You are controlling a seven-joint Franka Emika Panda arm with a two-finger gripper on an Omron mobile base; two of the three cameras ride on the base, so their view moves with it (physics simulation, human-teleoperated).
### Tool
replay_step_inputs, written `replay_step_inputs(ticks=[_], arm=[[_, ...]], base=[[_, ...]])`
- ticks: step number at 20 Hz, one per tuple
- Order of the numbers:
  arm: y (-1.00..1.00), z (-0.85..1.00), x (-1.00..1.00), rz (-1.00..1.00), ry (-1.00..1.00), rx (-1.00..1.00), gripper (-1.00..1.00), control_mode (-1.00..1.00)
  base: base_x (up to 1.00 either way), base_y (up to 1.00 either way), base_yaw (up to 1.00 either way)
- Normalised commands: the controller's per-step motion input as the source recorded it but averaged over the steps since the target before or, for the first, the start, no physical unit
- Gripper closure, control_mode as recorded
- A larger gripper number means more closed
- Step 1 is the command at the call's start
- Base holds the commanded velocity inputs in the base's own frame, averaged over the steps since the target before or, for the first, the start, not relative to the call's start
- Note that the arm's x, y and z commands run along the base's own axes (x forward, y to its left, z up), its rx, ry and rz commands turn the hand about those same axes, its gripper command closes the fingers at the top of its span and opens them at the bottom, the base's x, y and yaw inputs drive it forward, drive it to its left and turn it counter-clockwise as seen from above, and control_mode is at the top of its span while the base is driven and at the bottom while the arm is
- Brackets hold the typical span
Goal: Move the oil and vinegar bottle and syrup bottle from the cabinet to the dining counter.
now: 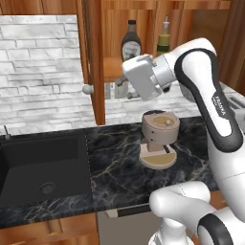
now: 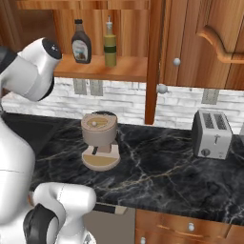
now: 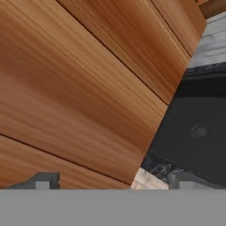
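Observation:
The cabinet (image 2: 102, 68) stands open, its door (image 1: 95, 62) swung out edge-on. On its shelf the squat brown syrup bottle (image 1: 130, 40) (image 2: 81, 43) stands upright, with the tall, slim oil and vinegar bottle (image 1: 164, 38) (image 2: 110, 45) to its right. My gripper (image 1: 122, 82) hangs below and in front of the shelf, just right of the open door and pointing at it. In the hand view the gripper (image 3: 112, 181) is open, fingertips (image 3: 44, 181) wide apart, nothing between them, and the door's wood (image 3: 75, 88) is close ahead. The dining counter is out of view.
A beige coffee machine (image 1: 159, 136) (image 2: 99, 138) sits on the black marble counter (image 2: 157, 167) under the shelf. The dark sink (image 1: 43, 167) lies to the left. A toaster (image 2: 212, 133) stands at the right. The neighbouring cabinet door (image 2: 200, 43) is closed.

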Motion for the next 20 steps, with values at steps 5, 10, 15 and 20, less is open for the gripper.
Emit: replay_step_inputs(ticks=[5,10,15,20], arm=[[-0.49,-0.04,0.0,-0.13,-0.35,-0.15,-1.0,-1.0],[-0.51,-0.03,0.0,-0.15,-0.39,-0.14,-1.0,-1.0],[-0.56,0.0,0.0,-0.18,-0.3,-0.13,-1.0,-1.0],[-0.54,0.09,0.03,-0.23,-0.2,-0.14,-1.0,-1.0]], base=[[0.0,0.0,0.0],[0.0,0.0,0.0],[0.0,0.0,0.0],[0.0,0.0,0.0]])
